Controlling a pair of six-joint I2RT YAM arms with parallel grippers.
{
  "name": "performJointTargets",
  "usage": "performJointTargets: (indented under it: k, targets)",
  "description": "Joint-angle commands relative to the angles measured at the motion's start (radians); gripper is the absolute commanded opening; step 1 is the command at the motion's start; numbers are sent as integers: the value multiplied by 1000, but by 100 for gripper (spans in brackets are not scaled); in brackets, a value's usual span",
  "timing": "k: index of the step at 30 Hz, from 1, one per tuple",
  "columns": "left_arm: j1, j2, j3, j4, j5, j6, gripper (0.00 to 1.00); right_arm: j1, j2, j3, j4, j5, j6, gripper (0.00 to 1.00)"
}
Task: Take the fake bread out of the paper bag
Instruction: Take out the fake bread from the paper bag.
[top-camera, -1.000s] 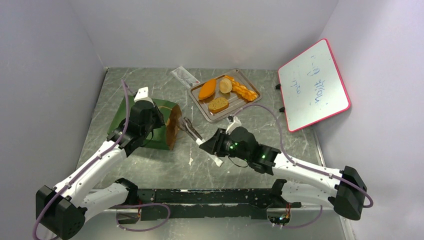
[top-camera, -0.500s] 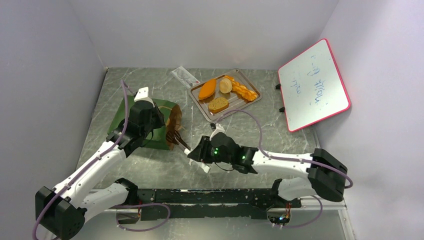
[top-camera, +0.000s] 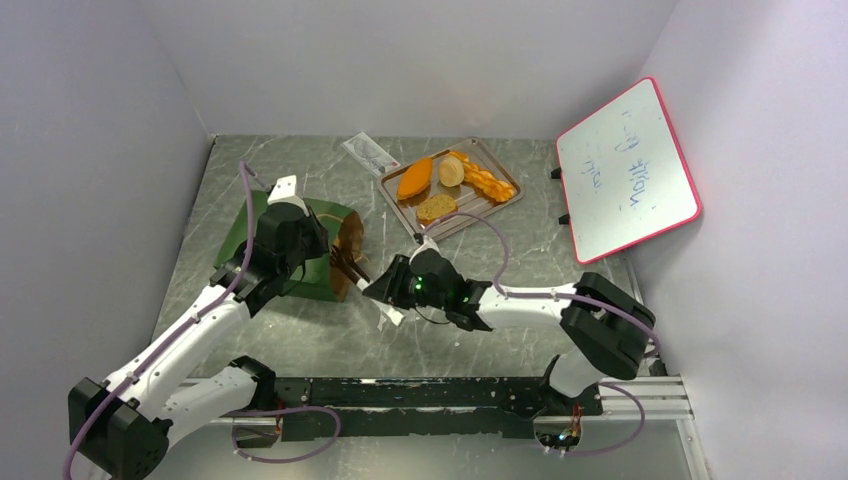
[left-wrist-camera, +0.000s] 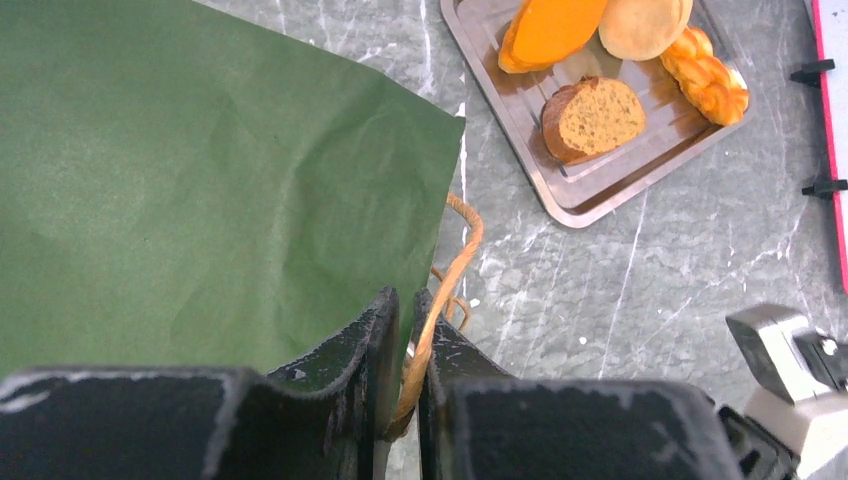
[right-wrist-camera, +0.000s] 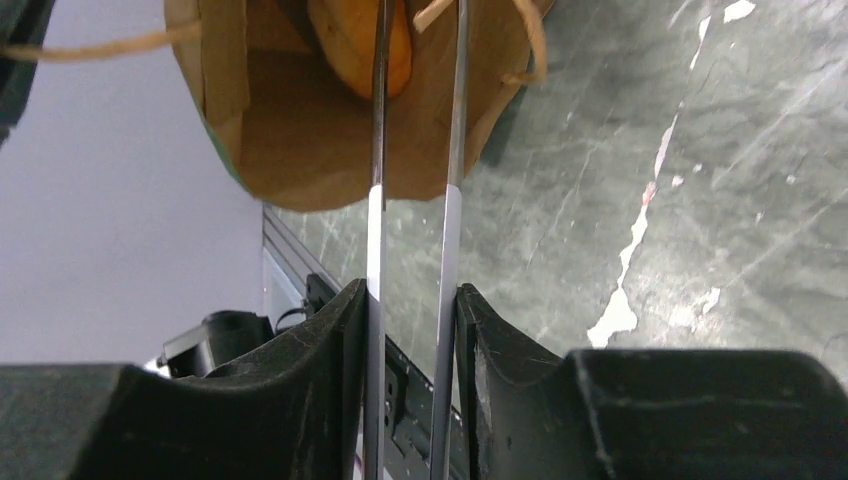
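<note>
Paper bag (left-wrist-camera: 200, 180) is lying on its side on the table (top-camera: 330, 335), mouth facing the right arm.

Left gripper (left-wrist-camera: 405, 320) is pinching the tan handle (left-wrist-camera: 462, 250) between clenched fingers, propping the mouth open.

Right gripper (right-wrist-camera: 418, 60) is reaching the two long thin arms of its kitchen tongs into the kraft-brown interior. One orange bread piece (right-wrist-camera: 345, 40) is sitting just inside. The left tong arm is crossing its face and a sliver of it shows in the gap. The tong tips run off the top of the wrist view, so I cannot tell whether they are biting on the piece or only straddling it.

Metal tray (left-wrist-camera: 655, 150) is holding four pieces already out of the bag: oval loaf (left-wrist-camera: 550, 30), round bun (left-wrist-camera: 645, 20), braided stick (left-wrist-camera: 705, 80) and slice (left-wrist-camera: 592, 115).

Handling, judged:
- The piece is probably a light, rigid toy with a smooth rounded skin.
- It is likely to squirt out from narrow tongs if pinched near an end.
- The best hold is across the short axis at mid-body, with the tongs seated deep.
- The bag wall is thin paper and creases easily, so the pull should run straight out along the bag's axis, clear of the loose handle loop.
</note>
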Motion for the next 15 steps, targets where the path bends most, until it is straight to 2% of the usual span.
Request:
performJointTargets:
  k: [1, 15]
  targets:
    - [7, -11, -7, -5, 33, 15, 7, -39, 53, 33, 115, -62, 43, 34]
    - [7, 6, -6, 6, 63, 16, 7, -88, 157, 54, 197, -143, 72, 39]
